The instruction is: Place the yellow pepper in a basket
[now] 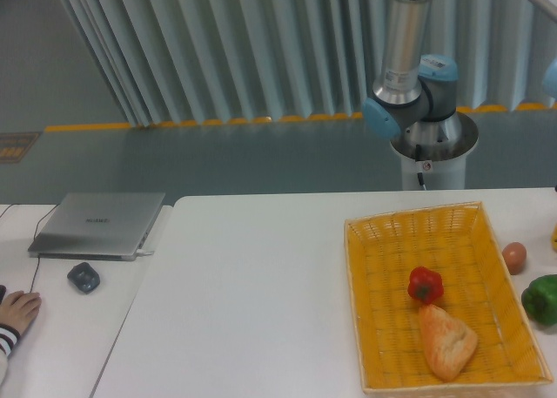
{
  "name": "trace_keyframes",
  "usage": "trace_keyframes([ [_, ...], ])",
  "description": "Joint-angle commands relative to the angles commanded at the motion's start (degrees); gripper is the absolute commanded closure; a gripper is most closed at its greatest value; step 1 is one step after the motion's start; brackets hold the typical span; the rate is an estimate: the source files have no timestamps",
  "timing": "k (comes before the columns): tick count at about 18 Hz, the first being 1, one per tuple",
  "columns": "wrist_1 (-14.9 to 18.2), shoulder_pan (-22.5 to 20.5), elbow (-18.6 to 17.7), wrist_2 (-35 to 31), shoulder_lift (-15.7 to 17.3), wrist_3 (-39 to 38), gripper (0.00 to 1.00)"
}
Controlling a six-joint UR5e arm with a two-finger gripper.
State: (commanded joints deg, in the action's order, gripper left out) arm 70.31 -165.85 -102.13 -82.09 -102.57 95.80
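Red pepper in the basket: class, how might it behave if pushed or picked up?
Its glossy skin suggests the red pepper may slip in a grip. Its rounded, lumpy shape would probably wobble or roll when pushed, though the basket has a woven floor that may check it.

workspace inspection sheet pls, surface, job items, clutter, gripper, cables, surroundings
surface: white table, with a second lighter table on the left.
job's things: basket on the right side of the table; only a yellow sliver shows at the right edge, too little to call the yellow pepper.
clutter: red pepper and pastry in the basket; brown egg-like item and green pepper on the table to its right.
grippers: arm base behind the table; gripper out of frame.
cables: thin cable by the closed laptop; mouse nearby.
surroundings: a person's hand at the left edge; pleated curtain behind.
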Motion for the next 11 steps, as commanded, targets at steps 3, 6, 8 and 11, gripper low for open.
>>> trace_keyframes([
  [3,-0.09,0.09,-0.88,-0.26,-0.09,0.35,0.0],
  [6,-0.18,0.09,-1.67,-0.79,0.0,0.35,0.0],
  [8,-0.18,0.09,-1.93,-1.49,0.0,0.44,0.0],
  [11,-0.18,0.09,-2.37,-2.29,0.0,0.35,0.0],
])
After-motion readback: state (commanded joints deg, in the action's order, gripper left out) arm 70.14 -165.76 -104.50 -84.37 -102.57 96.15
